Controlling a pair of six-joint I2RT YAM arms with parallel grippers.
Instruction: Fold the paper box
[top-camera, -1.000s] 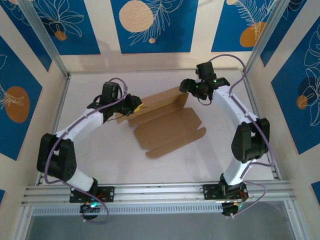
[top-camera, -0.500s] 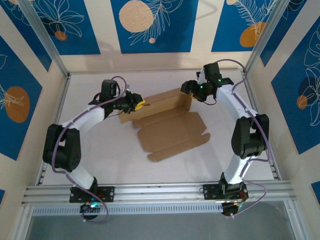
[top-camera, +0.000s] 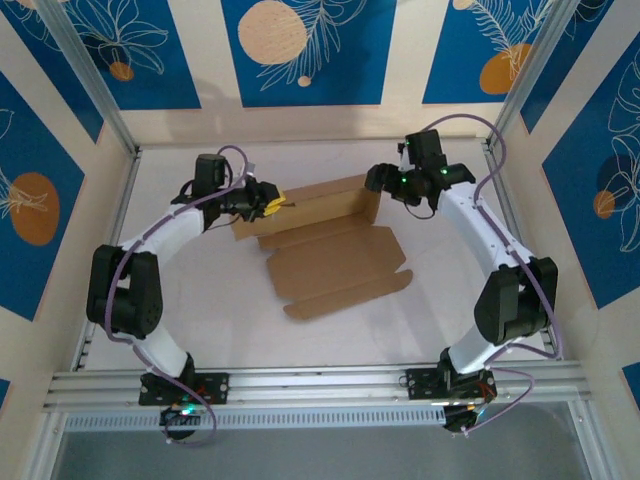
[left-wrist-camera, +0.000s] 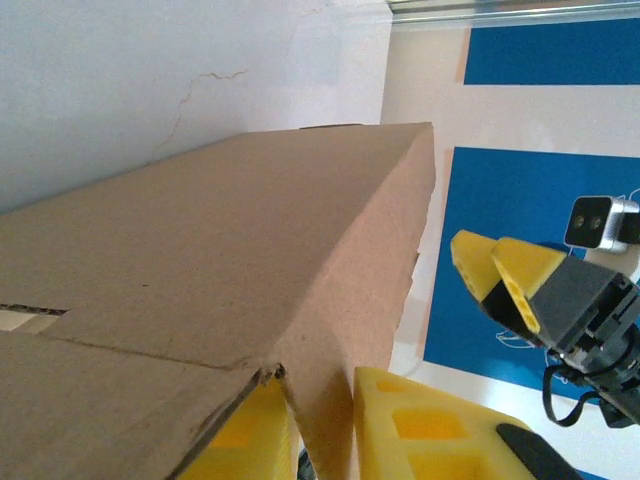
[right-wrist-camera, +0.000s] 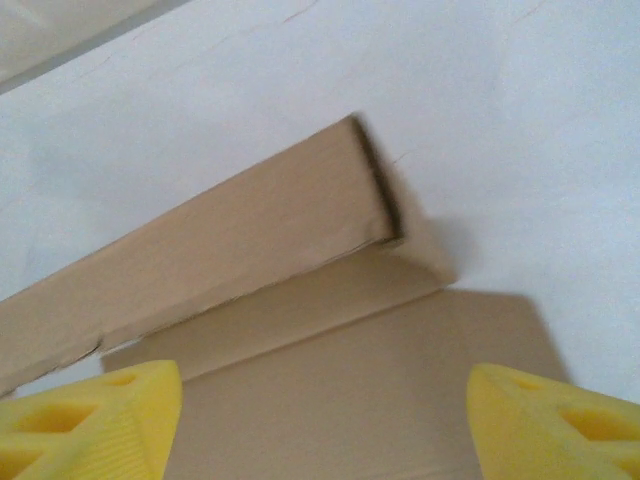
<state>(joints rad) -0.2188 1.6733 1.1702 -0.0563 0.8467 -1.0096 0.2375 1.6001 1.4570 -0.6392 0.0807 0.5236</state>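
The paper box (top-camera: 335, 262) is brown cardboard, lying mostly flat mid-table with its far long panel (top-camera: 310, 205) folded up. My left gripper (top-camera: 270, 204) is at that panel's left end, shut on a thin cardboard flap. In the left wrist view that flap (left-wrist-camera: 340, 400) is pinched between the yellow fingers (left-wrist-camera: 430, 435). My right gripper (top-camera: 378, 183) hovers over the panel's right end, open. Its yellow fingertips (right-wrist-camera: 95, 420) stand wide apart above the box floor (right-wrist-camera: 330, 400), touching nothing. The raised panel (right-wrist-camera: 230, 250) shows ahead of them. The right gripper (left-wrist-camera: 520, 290) also shows in the left wrist view.
The white table (top-camera: 200, 300) is ringed by low walls and blue patterned panels (top-camera: 300, 50). An aluminium rail (top-camera: 320, 385) runs along the near edge by the arm bases. Bare table lies in front of the box and to both sides.
The box has shifted slightly left and its far panel stands more upright. The left arm's elbow has stayed about where it was with the flap still held. The right gripper has shifted a little by the panel's right end.
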